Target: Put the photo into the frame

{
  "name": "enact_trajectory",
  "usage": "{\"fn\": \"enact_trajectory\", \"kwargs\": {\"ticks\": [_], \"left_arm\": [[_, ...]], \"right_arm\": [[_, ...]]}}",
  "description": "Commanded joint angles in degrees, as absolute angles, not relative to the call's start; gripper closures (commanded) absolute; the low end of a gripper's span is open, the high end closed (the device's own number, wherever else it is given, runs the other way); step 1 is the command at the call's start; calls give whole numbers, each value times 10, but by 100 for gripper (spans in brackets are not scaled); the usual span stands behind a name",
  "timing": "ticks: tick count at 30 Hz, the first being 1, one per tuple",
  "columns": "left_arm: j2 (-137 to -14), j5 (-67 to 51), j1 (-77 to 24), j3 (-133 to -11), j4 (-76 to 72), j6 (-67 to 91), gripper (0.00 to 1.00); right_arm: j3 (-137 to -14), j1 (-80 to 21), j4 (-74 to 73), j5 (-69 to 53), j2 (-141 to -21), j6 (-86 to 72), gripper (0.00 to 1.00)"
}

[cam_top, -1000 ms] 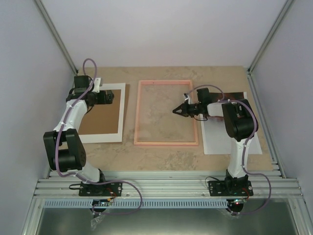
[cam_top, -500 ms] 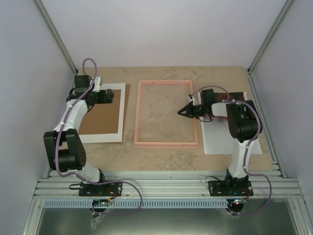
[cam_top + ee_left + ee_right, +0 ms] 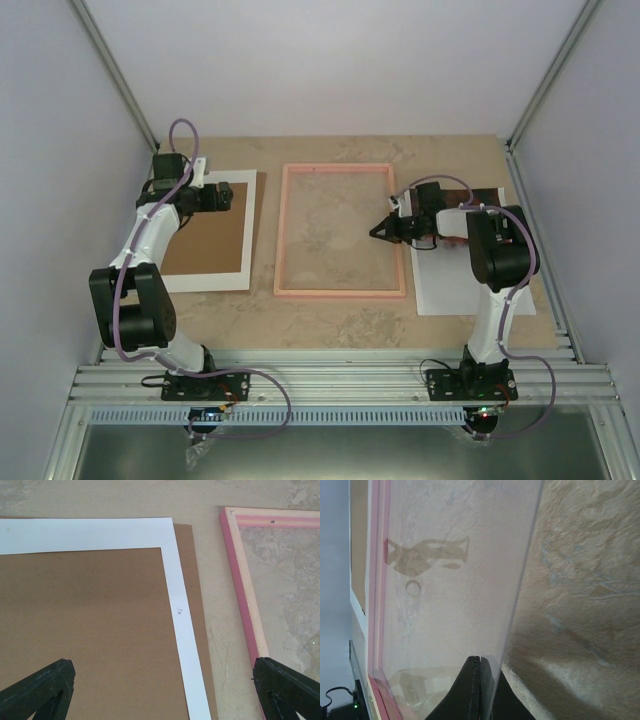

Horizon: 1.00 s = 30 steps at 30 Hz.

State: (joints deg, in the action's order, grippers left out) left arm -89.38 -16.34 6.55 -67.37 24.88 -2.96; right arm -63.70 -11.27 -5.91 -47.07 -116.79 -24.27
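One step underway: right gripper [image 3: 479,660] seemingly pinches the clear pane [image 3: 455,570] at the frame [image 3: 340,293] edge, needing lowering and letting go next; left gripper [image 3: 161,670] hovers, fingers apart.

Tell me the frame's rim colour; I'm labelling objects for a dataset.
Pink outside, pale cream inside; the frame shows best in the left wrist view.

One frame [image 3: 340,293], pane [image 3: 455,555], photo [image 3: 455,290], mat [image 3: 205,279]; two hands [image 3: 225,193] [image 3: 380,231].
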Motion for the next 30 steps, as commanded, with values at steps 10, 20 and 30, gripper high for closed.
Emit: {"fn": "enact_trajectory", "kwargs": {"ticks": [10, 20, 30], "left_arm": [[-893, -155, 60, -682, 241, -29, 1], [-894, -154, 59, -683, 240, -30, 0], [-896, -152, 59, -683, 239, -31, 1]], "right_arm": [[-640, -104, -89, -429, -1141, -206, 100], [-642, -101, -95, -419, -1144, -195, 100], [-627, -98, -90, -417, -1142, -202, 100]]}}
